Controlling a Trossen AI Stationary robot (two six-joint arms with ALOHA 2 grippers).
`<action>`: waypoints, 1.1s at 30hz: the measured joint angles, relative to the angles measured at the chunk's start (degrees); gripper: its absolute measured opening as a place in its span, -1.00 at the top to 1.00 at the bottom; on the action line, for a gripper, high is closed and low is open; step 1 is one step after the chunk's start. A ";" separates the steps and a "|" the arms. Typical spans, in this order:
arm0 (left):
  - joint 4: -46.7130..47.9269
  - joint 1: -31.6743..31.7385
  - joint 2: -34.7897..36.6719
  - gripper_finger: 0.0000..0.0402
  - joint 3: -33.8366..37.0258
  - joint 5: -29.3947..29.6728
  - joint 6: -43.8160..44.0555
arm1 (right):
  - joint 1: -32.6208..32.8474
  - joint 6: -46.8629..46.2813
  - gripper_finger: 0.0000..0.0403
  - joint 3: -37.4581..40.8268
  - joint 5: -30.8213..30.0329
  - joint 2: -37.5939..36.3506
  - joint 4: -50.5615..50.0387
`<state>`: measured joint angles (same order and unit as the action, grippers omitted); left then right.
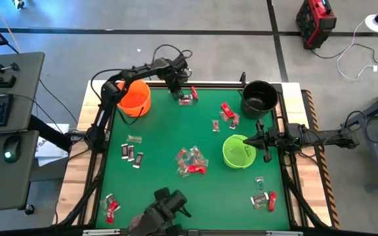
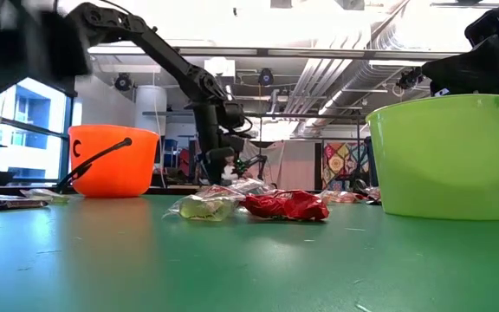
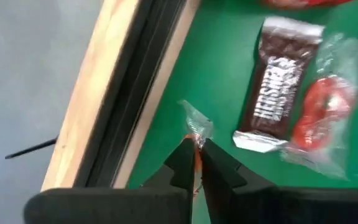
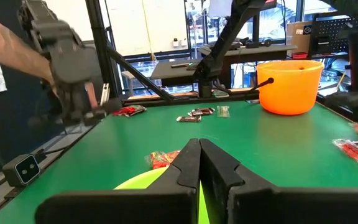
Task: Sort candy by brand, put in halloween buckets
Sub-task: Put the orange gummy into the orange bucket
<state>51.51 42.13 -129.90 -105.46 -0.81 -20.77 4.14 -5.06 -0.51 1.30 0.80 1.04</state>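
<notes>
- Left gripper (image 3: 196, 163): jaws clenched on the twisted end of a clear-wrapped sweet (image 3: 195, 127), at the table's far edge just beside the orange bucket (image 1: 135, 98).
- Neighbours: a brown chocolate bar (image 3: 278, 93) and a red sweet (image 3: 321, 112) lie close by.
- Risk: the grip catches only wrapper; it may slip or tear on lifting.
- Right gripper (image 1: 266, 139): jaws shut, empty, above the green bucket (image 1: 239, 151), near the black bucket (image 1: 259, 97).

Wrapped candy (image 1: 191, 162) lies scattered on green felt among orange (image 1: 135, 98), black (image 1: 260, 97) and lime buckets (image 1: 237, 151).
</notes>
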 joint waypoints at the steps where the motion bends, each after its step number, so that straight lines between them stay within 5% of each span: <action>1: 0.19 0.00 0.74 0.97 -0.56 -0.22 0.23 | 0.02 0.00 1.00 0.00 0.00 0.00 -0.01; 9: 3.67 0.11 14.44 1.00 0.45 -6.66 5.75 | 0.00 0.00 1.00 0.00 0.00 0.00 -0.02; 15: 5.97 -3.55 31.76 1.00 13.60 -8.35 9.98 | 0.02 -0.02 1.00 -0.02 0.00 0.00 -0.01; 25: 2.67 -4.98 61.08 1.00 43.65 5.95 28.95 | 0.02 -0.02 1.00 0.00 0.00 0.00 -0.02; 29: 1.15 -4.24 66.22 1.00 48.16 15.11 32.77 | 0.02 0.00 1.00 -0.02 0.00 0.00 0.00; 33: 1.67 -2.05 66.00 1.00 48.83 16.21 34.21 | 0.02 -0.02 1.00 -0.02 0.00 0.00 -0.02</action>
<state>53.19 40.08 -63.90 -56.63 15.40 13.45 4.16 -5.08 -0.54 1.30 0.80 1.02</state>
